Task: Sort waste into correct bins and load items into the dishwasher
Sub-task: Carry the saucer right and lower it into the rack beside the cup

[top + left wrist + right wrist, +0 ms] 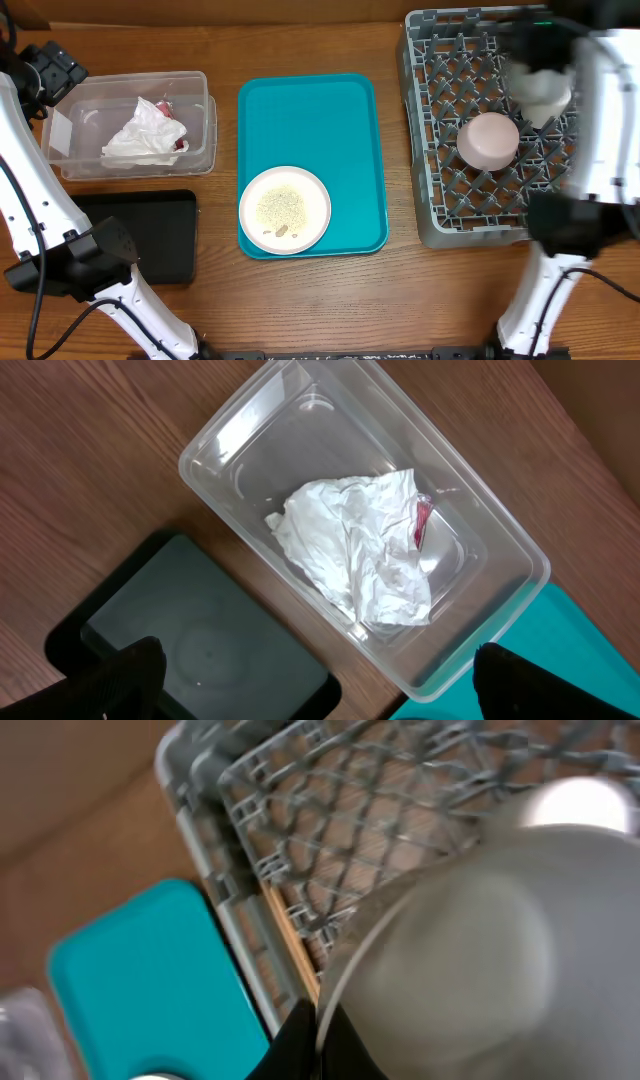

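My right gripper (322, 1042) is shut on the rim of a white bowl (470, 950), held above the grey dish rack (300, 830). In the overhead view the bowl (543, 90) is a blur over the rack (430, 150), beside an upturned pink bowl (488, 140). A white plate (285, 209) with crumbs sits on the teal tray (320, 110). A crumpled white napkin (355, 550) and a red scrap (422, 522) lie in the clear bin (240, 435). My left gripper (320, 680) is open and empty above the bin's far left corner.
A black bin (150, 235) lies on the wooden table in front of the clear bin (200, 160); it also shows in the left wrist view (200, 640). My left arm's base (70, 265) stands at the lower left. My right arm (600, 150) crosses the rack's right side.
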Controlling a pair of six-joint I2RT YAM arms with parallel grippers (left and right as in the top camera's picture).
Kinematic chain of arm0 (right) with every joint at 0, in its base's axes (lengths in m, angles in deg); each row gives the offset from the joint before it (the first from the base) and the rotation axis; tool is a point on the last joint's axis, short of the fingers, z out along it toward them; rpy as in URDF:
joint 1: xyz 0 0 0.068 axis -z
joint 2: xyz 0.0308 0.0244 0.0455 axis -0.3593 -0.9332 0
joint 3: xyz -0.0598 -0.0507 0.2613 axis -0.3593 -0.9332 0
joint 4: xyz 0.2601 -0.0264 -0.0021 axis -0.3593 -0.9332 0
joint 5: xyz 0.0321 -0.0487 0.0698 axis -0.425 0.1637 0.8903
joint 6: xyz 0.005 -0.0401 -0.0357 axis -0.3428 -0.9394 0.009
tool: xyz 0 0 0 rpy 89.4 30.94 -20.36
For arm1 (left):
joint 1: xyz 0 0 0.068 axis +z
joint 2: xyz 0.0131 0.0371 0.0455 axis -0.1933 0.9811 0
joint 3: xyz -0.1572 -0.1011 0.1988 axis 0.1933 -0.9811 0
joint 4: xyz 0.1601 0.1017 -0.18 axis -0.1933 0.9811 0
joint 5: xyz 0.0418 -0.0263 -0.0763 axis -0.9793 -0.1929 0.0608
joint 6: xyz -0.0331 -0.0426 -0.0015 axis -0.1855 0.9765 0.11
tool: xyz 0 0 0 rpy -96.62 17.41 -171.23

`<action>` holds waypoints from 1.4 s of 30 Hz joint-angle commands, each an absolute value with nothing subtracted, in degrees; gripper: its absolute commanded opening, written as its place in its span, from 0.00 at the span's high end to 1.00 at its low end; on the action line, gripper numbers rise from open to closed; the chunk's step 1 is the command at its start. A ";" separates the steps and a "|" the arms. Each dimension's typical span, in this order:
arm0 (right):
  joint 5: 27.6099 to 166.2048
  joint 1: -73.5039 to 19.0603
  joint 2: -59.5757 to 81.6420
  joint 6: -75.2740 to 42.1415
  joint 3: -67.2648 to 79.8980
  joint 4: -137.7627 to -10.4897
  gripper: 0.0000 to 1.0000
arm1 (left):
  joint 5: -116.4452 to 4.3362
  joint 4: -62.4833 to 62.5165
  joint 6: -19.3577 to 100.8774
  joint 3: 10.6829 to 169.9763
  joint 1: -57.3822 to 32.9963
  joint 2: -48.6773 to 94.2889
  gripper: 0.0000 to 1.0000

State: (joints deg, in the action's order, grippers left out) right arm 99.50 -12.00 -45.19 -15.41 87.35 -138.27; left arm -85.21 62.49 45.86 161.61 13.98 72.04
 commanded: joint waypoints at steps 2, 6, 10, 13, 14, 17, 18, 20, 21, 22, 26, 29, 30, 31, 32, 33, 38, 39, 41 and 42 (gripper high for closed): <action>125.79 -0.46 -43.34 -23.28 85.41 -138.40 0.96 | -85.56 62.60 44.79 161.63 13.70 72.32 0.00; 140.02 7.63 -43.34 -29.99 78.48 -138.42 0.96 | -85.58 62.60 44.79 161.63 13.67 72.32 0.00; 145.62 11.52 -43.34 -34.45 70.19 -138.42 0.96 | -85.58 62.60 44.79 161.63 13.67 72.32 0.00; 152.96 13.90 -43.34 -39.80 62.63 -138.42 0.96 | -85.56 62.60 44.79 161.63 13.67 72.32 0.00; 155.34 14.49 -43.34 -41.59 60.49 -138.42 0.96 | -85.56 62.60 44.79 161.63 13.67 72.32 0.00; 159.95 16.02 -43.34 -45.92 54.81 -138.42 0.96 | -85.56 62.60 44.79 161.63 13.67 72.32 0.00; 160.76 16.33 -43.34 -47.14 53.28 -138.42 0.96 | -85.58 62.60 44.79 161.63 13.67 72.32 0.00; 161.48 16.68 -43.34 -48.08 50.54 -138.42 0.96 | -85.56 62.60 44.79 161.63 13.67 72.32 0.00; 162.12 16.70 -43.34 -48.08 49.36 -138.44 0.96 | -85.56 62.60 44.79 161.63 13.67 72.32 0.00; 163.19 16.70 -43.20 -48.11 48.10 -138.44 0.96 | -85.56 62.60 44.79 161.63 13.67 72.32 0.00; 166.01 16.68 -43.12 -48.11 46.35 -138.44 0.96 | -85.56 62.60 44.79 161.63 13.67 72.32 0.00; 167.45 16.68 -43.10 -48.02 46.33 -138.44 0.96 | -85.58 62.60 44.79 161.63 13.67 72.32 0.00; 167.43 16.68 -43.03 -48.06 46.33 -138.44 0.96 | -85.56 62.60 44.79 161.63 13.70 72.32 0.00; 167.34 16.68 -43.03 -48.08 46.33 -138.44 0.96 | -85.58 62.60 44.79 161.63 13.70 72.32 0.00; 167.12 16.68 -43.03 -48.08 46.28 -138.44 0.96 | -85.56 62.60 44.79 161.63 13.67 72.32 0.00; 166.97 16.68 -43.03 -48.13 46.06 -138.44 0.96 | -85.56 62.60 44.79 161.63 13.67 72.32 0.00; 166.79 16.68 -43.03 -50.47 43.90 -137.83 0.96 | -85.58 62.60 44.79 161.63 13.67 72.32 0.00; 166.40 16.68 -43.05 -50.44 43.09 -137.39 0.96 | -85.56 62.60 44.79 161.63 13.67 72.32 0.00; 165.55 16.70 -43.05 -50.38 41.50 -135.99 0.96 | -85.56 62.60 44.79 161.63 13.67 72.32 0.00; 165.40 16.83 -43.05 -50.40 40.86 -135.71 0.96 | -85.56 62.60 44.79 161.63 13.67 72.32 0.00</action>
State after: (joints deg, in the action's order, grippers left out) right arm 164.92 16.72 -45.11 -48.98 42.59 -136.41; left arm -85.21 62.49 45.86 161.61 13.98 72.04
